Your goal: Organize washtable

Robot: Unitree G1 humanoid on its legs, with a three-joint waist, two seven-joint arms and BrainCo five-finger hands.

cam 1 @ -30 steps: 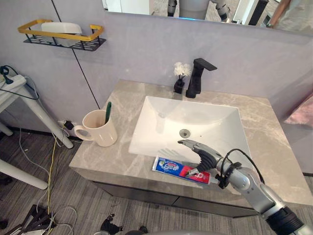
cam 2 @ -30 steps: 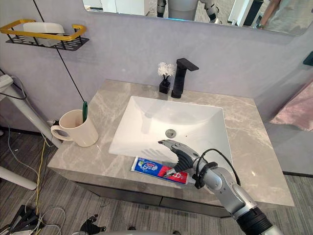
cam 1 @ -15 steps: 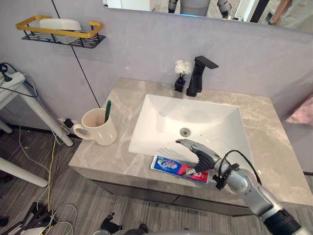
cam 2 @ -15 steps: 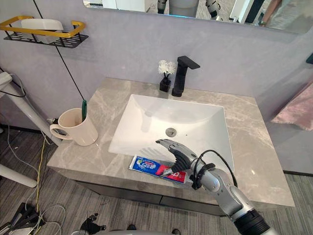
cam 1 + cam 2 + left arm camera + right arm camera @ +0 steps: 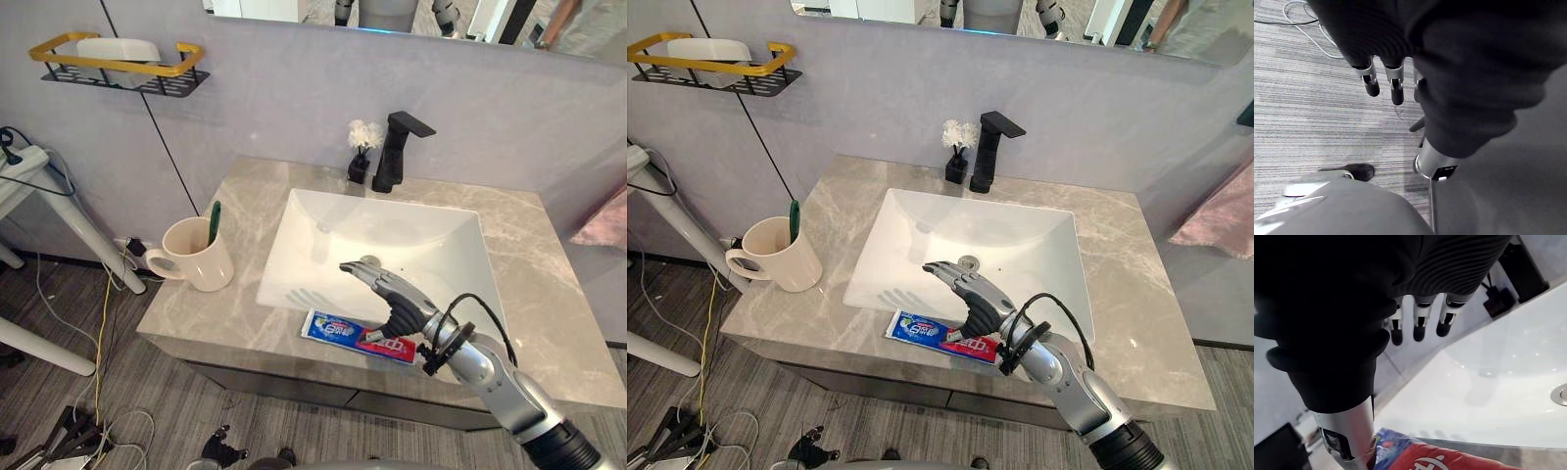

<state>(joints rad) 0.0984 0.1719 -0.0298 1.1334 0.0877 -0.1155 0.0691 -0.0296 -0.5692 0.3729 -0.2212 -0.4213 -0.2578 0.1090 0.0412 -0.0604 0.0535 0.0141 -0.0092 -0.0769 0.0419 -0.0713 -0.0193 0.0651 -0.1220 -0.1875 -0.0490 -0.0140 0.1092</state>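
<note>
A blue and red toothpaste tube point(image 5: 359, 337) lies flat on the grey marble counter point(image 5: 549, 294), along the front rim of the white sink point(image 5: 392, 245). My right hand point(image 5: 394, 301) hovers just over the tube's red end, fingers straight and spread out over the basin, thumb pointing down toward the tube point(image 5: 1420, 455). It holds nothing. A cream mug point(image 5: 199, 256) with a green toothbrush point(image 5: 216, 223) stands on the counter's left side. My left hand point(image 5: 1382, 81) hangs over the carpet floor with relaxed fingers.
A black faucet point(image 5: 397, 152) and a small black vase with white flowers point(image 5: 362, 147) stand behind the sink. A yellow-railed wall shelf point(image 5: 118, 67) holding a white dish hangs at the upper left. A white stand point(image 5: 39, 196) sits left of the counter.
My right hand has lifted and stretched further out over the basin, its fingers straighter. The toothpaste tube has stayed where it was.
</note>
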